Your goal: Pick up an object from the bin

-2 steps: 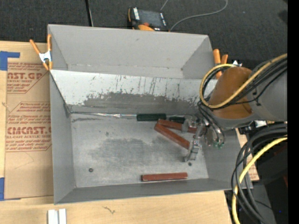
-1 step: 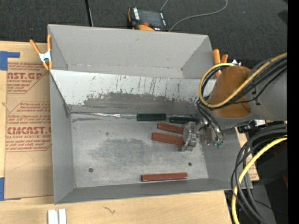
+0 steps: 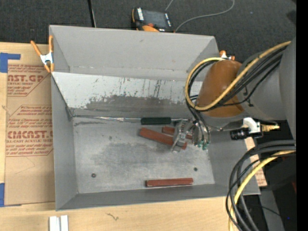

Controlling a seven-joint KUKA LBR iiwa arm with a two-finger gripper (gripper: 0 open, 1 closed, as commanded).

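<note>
My gripper (image 3: 191,139) is low in the bin at its right side, open, with one fingertip (image 3: 179,142) and the other (image 3: 203,141) well apart. A short red-brown bar (image 3: 169,130) runs in between them, its right end showing in the gap. A longer red-brown bar (image 3: 154,135) lies just left of it, its right end under the left fingertip. A dark green bar (image 3: 155,121) lies flat just behind these, toward the back wall.
Another red-brown bar (image 3: 169,182) lies alone near the front wall. The arm with its orange cover and cables hangs over the bin's right rim. Bare floor spreads to the left.
</note>
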